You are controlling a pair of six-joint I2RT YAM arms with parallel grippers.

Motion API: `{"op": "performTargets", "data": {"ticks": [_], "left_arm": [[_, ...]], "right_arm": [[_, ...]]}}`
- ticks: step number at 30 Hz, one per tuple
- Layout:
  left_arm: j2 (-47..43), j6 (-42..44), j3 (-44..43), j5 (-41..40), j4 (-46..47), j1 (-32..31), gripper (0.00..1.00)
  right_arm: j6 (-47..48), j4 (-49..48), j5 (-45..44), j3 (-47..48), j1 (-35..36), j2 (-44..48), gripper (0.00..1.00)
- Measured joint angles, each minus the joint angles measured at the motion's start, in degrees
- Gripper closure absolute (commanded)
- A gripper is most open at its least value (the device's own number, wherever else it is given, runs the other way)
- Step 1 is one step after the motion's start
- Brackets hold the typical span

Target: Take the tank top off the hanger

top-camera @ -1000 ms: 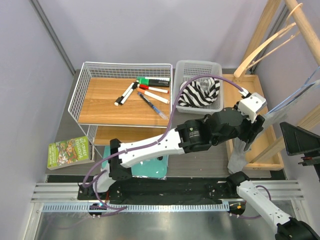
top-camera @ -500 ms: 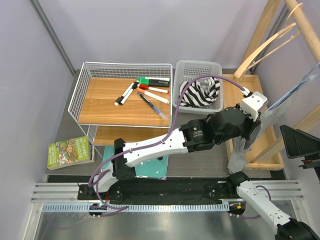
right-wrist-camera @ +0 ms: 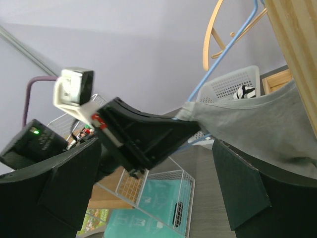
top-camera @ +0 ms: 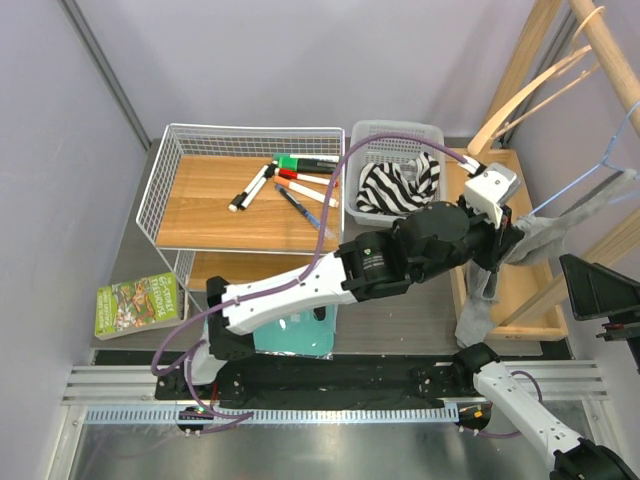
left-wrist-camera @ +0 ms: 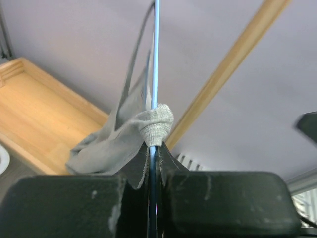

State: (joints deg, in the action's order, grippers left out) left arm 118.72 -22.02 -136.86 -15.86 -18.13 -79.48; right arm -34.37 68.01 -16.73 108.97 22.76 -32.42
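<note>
The grey tank top [top-camera: 548,228] hangs on a thin blue hanger [top-camera: 588,178] at the wooden rack on the right, and part of it droops down [top-camera: 478,300]. My left gripper [top-camera: 508,238] is shut on the blue hanger wire [left-wrist-camera: 155,59]. The tank top's fabric [left-wrist-camera: 154,125] is bunched right at the fingertips of the left gripper [left-wrist-camera: 153,166]. In the right wrist view, the left gripper [right-wrist-camera: 190,130] meets the stretched tank top [right-wrist-camera: 257,121] under the blue hanger [right-wrist-camera: 223,54]. My right gripper [right-wrist-camera: 153,198] is wide open and empty, at the right edge of the top view [top-camera: 598,285].
A wooden rack with a tray [top-camera: 520,170] and a sloping rail [top-camera: 612,45] carries a wooden hanger [top-camera: 530,85]. A grey basket [top-camera: 398,135] holds a zebra cloth [top-camera: 398,185]. A white wire basket [top-camera: 160,180] holds markers. A book [top-camera: 138,305] and a teal box [top-camera: 290,330] lie near the arm bases.
My left gripper has moved up with the hanger wire in it. The tank top is now pulled out taut from the rack.
</note>
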Motion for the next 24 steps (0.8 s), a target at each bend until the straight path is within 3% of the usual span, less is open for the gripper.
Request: {"op": "performTargets", "data": {"ticks": [12, 24], "left_arm": [[-11.6, -3.1, 4.5, 3.5, 1.4, -1.3, 1.0], [-29.4, -3.1, 21.8, 2.6, -2.7, -3.0, 1.0]], "right_arm": [[0.0, 0.2, -0.1, -0.5, 0.0, 0.4, 0.0], [-0.3, -2.8, 2.0, -3.0, 0.0, 0.4, 0.0]]}}
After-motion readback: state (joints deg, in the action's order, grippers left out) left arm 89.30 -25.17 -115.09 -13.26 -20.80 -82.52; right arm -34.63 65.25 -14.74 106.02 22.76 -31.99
